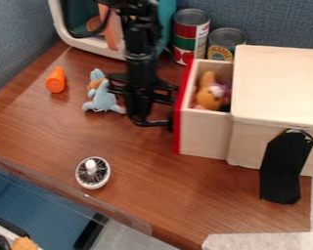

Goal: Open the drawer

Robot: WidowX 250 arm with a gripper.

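The black gripper (142, 105) hangs down just left of the drawer's red front, close to it; whether it touches the drawer I cannot tell. The drawer (205, 132) stands pulled out to the left from the cream-coloured box (283, 83). Inside its open top lies an orange plush toy (210, 96) with a pinkish-purple patch. A black curved part low on the gripper's right side comes close to the red front.
A light blue plush toy (103, 99) lies left of the gripper, with an orange bottle (55, 80) farther left. A round white-rimmed brush (93, 173) lies nearer the front edge. Two cans (190, 36) stand behind the drawer. A black bracket (283, 168) leans against the box.
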